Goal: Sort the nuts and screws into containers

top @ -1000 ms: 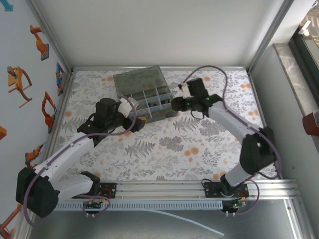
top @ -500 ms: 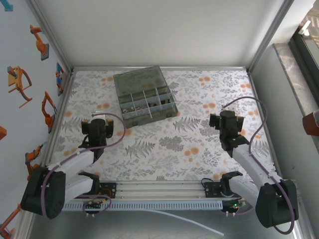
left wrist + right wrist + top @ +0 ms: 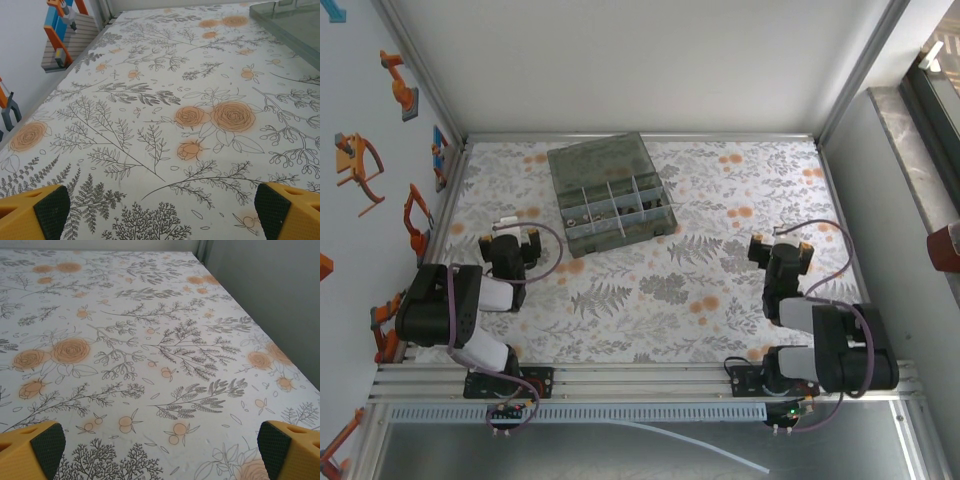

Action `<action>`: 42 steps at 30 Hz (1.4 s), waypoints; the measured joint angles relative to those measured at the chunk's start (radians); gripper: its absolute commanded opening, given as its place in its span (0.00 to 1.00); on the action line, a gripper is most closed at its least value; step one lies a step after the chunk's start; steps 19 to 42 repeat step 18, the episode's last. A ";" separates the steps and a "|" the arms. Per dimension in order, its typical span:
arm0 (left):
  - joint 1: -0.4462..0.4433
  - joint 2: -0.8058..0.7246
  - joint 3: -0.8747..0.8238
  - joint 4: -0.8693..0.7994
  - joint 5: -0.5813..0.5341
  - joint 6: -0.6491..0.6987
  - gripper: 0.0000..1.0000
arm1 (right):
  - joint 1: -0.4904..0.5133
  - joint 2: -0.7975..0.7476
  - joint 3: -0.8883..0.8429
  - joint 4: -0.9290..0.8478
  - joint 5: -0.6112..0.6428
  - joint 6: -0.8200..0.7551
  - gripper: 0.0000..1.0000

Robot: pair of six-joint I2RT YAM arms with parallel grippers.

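L gripper [image 3: 160,212]: jaws spread wide, nothing btwn them, just bare cloth [image 3: 165,75] underneath. Its yellow fingers [image 3: 30,215] w/ black pads sit at the two bottom corners of the left wrist view. From above, the L gripper [image 3: 511,243] is low over the tabletop's left side, near the left edge, nose toward the far edge, arm folded back to the near-left corner.

R gripper [image 3: 160,450]: same story, jaws fully apart, holding nothing, flowered cloth below. From above, the R gripper [image 3: 780,250] is on the right side, close to the right edge, arm folded by the near-right corner.

Box [image 3: 610,190]: toward the far edge, a bit left of centre, turned askew to the edges, well apart from both grippers. Lid [image 3: 598,160] open, lying flat on the far side; compartments [image 3: 620,205] on the near side. Small metal bits [image 3: 603,212] lie in some compartments, too small to tell screws from nuts. A corner of the box also shows top right in the left wrist view.
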State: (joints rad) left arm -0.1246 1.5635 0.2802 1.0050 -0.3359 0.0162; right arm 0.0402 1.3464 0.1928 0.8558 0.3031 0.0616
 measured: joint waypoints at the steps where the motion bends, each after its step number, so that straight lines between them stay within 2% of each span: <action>1: 0.000 -0.001 0.002 0.004 0.003 -0.001 0.97 | -0.008 0.042 0.006 0.036 -0.019 0.000 0.99; 4: 0.001 -0.001 0.029 -0.007 0.008 -0.004 0.97 | -0.032 0.180 0.015 0.172 -0.067 0.002 0.99; 6: 0.008 -0.002 0.057 -0.030 0.018 -0.011 0.97 | -0.039 0.211 0.014 0.190 -0.098 0.002 0.99; 18: 0.036 -0.003 0.080 -0.097 0.045 -0.036 0.97 | -0.039 0.207 0.120 0.146 -0.222 -0.011 0.99; 42: 0.036 -0.003 0.080 -0.097 0.045 -0.036 0.97 | -0.039 0.207 0.120 0.146 -0.222 -0.011 0.99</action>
